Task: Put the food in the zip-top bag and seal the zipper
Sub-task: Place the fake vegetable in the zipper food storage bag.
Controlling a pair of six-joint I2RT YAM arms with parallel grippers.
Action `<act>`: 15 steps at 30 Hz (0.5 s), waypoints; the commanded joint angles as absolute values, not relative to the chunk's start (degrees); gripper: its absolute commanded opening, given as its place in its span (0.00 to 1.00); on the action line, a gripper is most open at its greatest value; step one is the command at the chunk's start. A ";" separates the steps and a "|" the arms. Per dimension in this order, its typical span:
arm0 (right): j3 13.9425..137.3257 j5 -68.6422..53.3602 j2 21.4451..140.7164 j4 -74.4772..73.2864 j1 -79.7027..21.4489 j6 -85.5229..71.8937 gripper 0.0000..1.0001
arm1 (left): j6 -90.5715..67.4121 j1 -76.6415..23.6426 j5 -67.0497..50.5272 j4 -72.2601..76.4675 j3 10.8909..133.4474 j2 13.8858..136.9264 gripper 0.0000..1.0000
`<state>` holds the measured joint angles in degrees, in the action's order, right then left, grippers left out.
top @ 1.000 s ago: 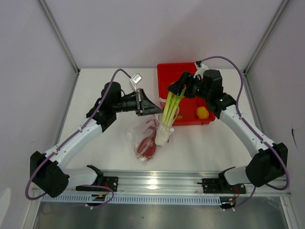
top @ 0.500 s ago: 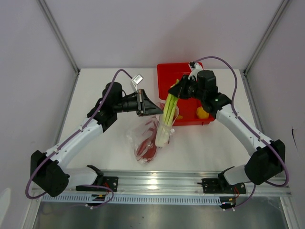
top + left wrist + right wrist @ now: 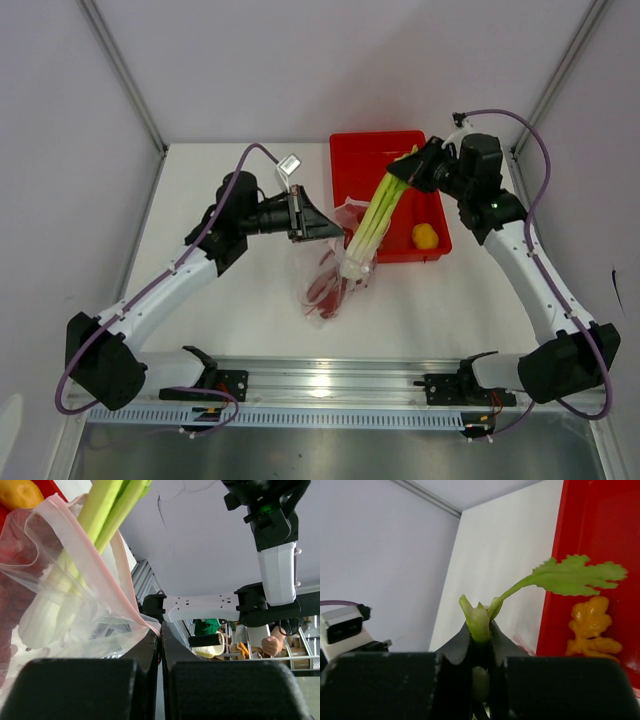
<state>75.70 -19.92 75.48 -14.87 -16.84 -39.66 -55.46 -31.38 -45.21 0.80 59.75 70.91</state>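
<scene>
The clear zip-top bag hangs from my left gripper, which is shut on its mouth edge. In the left wrist view the pinkish zipper runs up from the pinched corner at my left gripper. The red lobster lies inside the bag. The green-and-white stalk slants with its white end in the bag's mouth. My right gripper is shut on its green top, above the red tray. A yellow piece lies in the tray, and an orange-yellow piece shows in the right wrist view.
The red tray stands at the back right of the white table. White walls and metal frame posts close in the sides and back. The aluminium rail with both arm bases runs along the near edge.
My right gripper has shut on the stalk's green top and moved up and to the right with it. The stalk now slants more, and the bag has shifted right with it.
</scene>
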 commanded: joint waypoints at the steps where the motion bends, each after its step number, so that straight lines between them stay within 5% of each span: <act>1: 78.75 -20.92 73.13 -14.94 -15.83 -44.99 0.00 | -55.55 -31.64 -45.35 3.78 60.64 71.45 0.01; 15: 74.45 -14.86 68.73 -10.38 -18.97 -51.76 0.00 | -60.64 -31.82 -45.44 9.58 61.79 74.00 0.01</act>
